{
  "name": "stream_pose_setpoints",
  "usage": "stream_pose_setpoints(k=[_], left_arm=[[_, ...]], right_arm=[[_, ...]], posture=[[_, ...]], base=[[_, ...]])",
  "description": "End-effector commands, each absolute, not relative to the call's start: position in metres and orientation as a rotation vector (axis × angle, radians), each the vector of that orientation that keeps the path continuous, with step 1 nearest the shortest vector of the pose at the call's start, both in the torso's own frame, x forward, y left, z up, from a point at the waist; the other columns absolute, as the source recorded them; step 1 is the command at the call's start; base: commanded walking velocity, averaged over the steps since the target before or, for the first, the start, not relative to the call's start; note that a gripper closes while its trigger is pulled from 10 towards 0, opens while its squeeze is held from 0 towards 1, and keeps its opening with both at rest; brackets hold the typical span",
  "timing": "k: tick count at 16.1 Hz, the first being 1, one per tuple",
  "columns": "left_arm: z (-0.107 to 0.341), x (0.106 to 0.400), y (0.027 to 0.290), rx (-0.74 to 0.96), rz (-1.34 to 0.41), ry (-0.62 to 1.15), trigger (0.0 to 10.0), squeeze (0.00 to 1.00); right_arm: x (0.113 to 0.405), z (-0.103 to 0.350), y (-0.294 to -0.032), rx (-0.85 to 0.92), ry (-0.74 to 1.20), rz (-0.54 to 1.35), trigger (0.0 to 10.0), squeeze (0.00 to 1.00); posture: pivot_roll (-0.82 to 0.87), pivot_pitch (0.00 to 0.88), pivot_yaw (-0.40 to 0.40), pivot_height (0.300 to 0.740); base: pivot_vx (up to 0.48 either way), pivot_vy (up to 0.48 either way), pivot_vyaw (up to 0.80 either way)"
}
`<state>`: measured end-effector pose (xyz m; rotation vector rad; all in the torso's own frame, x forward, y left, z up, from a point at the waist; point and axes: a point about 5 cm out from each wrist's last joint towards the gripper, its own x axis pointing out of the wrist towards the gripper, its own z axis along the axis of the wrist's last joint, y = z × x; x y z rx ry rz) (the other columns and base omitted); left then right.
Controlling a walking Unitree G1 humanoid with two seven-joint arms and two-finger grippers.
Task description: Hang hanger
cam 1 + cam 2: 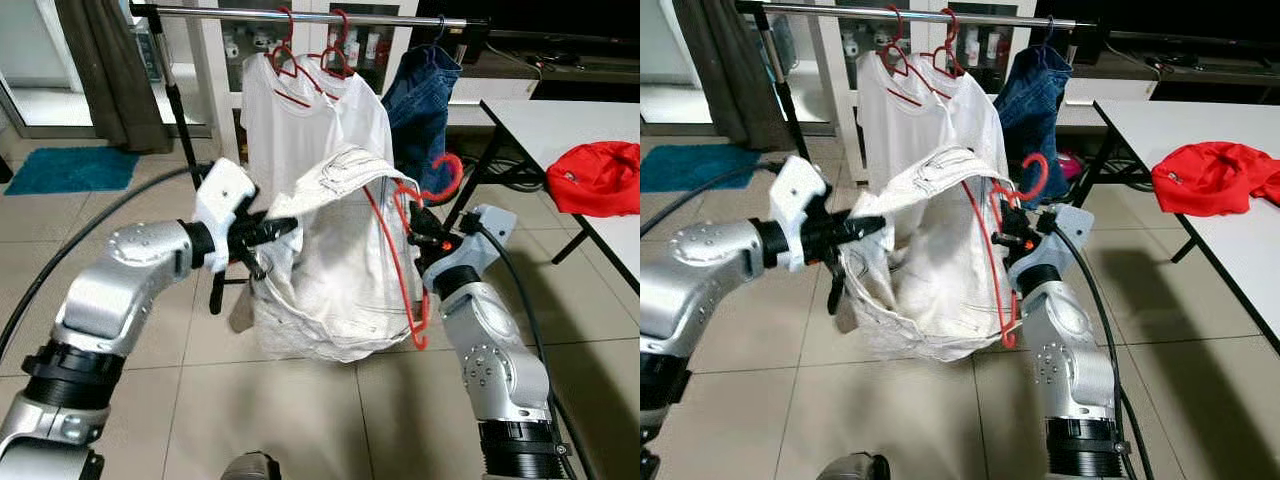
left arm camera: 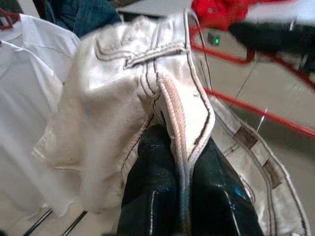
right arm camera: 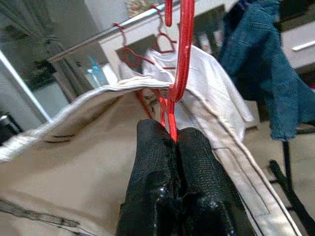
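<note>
A red wire hanger (image 1: 405, 250) carries a pair of off-white trousers (image 1: 330, 270) in front of me, below the clothes rail (image 1: 310, 14). My right gripper (image 1: 418, 236) is shut on the red hanger just under its hook (image 3: 179, 54), fingers (image 3: 170, 172) pinching the wire. My left gripper (image 1: 268, 232) is shut on the trousers' waistband seam (image 2: 179, 132), pulling the cloth out to the left. The hanger's hook (image 1: 450, 172) hangs free, well below the rail.
On the rail hang two white shirts on red hangers (image 1: 310, 110) and a blue denim garment (image 1: 420, 95). A white table (image 1: 590, 150) with a red cloth (image 1: 595, 175) stands at the right. A black rail leg (image 1: 185, 130) and cables (image 1: 60, 270) cross the tiled floor.
</note>
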<state>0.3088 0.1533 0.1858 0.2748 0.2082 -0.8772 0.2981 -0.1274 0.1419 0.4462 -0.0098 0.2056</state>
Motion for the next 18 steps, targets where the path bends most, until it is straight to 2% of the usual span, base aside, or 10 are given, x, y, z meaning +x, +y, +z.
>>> stream_pose_setpoints(k=[1, 4, 8, 10, 12, 14, 16, 18], left_arm=[[0.182, 0.308, 0.151, 0.319, -0.877, 0.209, 0.8, 0.00], [0.161, 0.308, 0.167, 0.441, -0.773, 0.284, 0.0, 0.00], [0.154, 0.312, 0.185, 0.429, -0.620, 0.297, 0.0, 0.00], [0.154, 0.311, 0.176, 0.358, -0.658, 0.257, 0.0, 0.00], [0.152, 0.311, 0.172, 0.360, -0.664, 0.250, 0.0, 0.00], [0.149, 0.311, 0.166, 0.342, -0.667, 0.242, 1.3, 0.00], [0.132, 0.305, 0.166, 0.344, -0.699, 0.311, 10.0, 0.00], [0.126, 0.305, 0.170, 0.327, -0.687, 0.334, 10.0, 0.00]], right_arm=[[0.298, 0.167, -0.127, 0.434, -0.140, 0.247, 10.0, 0.00], [0.298, 0.176, -0.125, 0.360, -0.191, 0.287, 10.0, 0.00], [0.300, 0.187, -0.128, 0.340, -0.249, 0.303, 10.0, 0.00], [0.300, 0.190, -0.126, 0.330, -0.265, 0.330, 10.0, 0.00], [0.300, 0.192, -0.124, 0.323, -0.273, 0.343, 10.0, 0.00], [0.300, 0.194, -0.123, 0.320, -0.280, 0.349, 10.0, 0.00], [0.300, 0.196, -0.122, 0.309, -0.296, 0.360, 10.0, 0.00], [0.298, 0.198, -0.121, 0.297, -0.310, 0.375, 10.0, 0.00]], posture=[[0.02, 0.000, -0.009, 0.740], [0.01, 0.000, -0.005, 0.740], [0.01, 0.000, -0.009, 0.740], [0.01, 0.000, -0.012, 0.740], [0.01, 0.000, -0.013, 0.740], [0.01, 0.000, -0.012, 0.740], [0.01, 0.000, -0.007, 0.740], [0.01, 0.000, -0.004, 0.740]], base=[[0.000, 0.000, 0.00], [0.000, 0.000, 0.00], [0.000, 0.000, 0.00], [0.000, 0.000, 0.00], [0.000, 0.000, 0.00], [0.000, 0.000, 0.00], [0.000, 0.000, 0.00], [0.000, 0.000, 0.00]])
